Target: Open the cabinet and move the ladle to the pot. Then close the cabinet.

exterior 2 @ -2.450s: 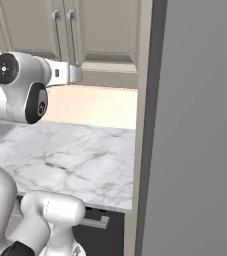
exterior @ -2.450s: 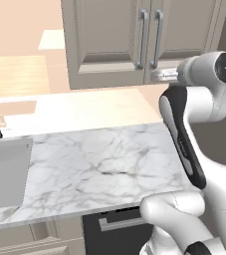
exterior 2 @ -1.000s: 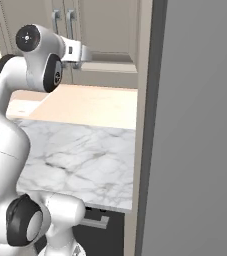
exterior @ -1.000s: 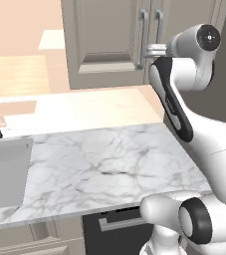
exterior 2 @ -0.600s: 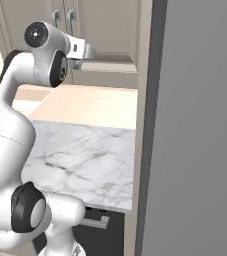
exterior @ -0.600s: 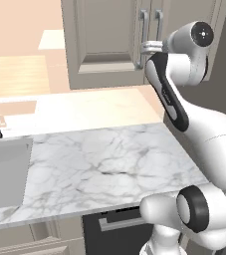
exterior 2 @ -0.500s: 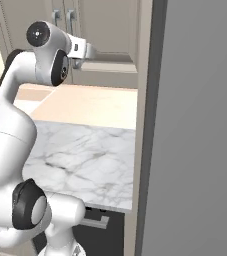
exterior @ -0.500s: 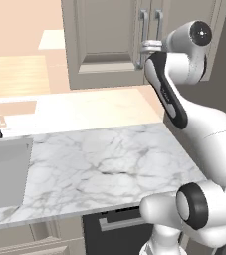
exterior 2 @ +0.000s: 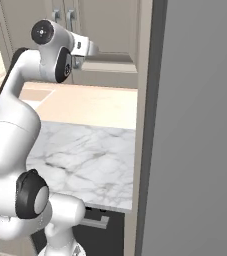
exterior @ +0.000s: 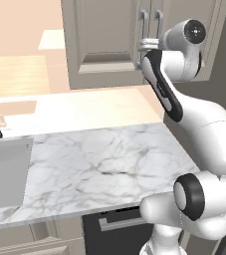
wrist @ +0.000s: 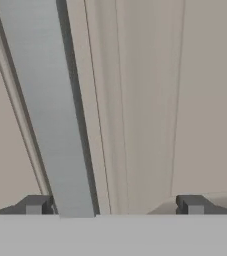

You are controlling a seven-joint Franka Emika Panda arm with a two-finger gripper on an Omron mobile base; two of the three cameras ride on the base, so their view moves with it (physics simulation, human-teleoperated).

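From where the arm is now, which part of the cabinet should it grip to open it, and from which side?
Probably the silver bar handle, taken from straight in front. It is a slim vertical bar standing off the cabinet door, so the fingers can close across it from either side. The gripper is open, and the bar sits near one finger, not centred.

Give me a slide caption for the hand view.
Open gripper close up against the shut cabinet, its silver handle just inside one fingertip.

You see the white arm reach up to the cabinet, its 2 doors shut, above the marble counter.
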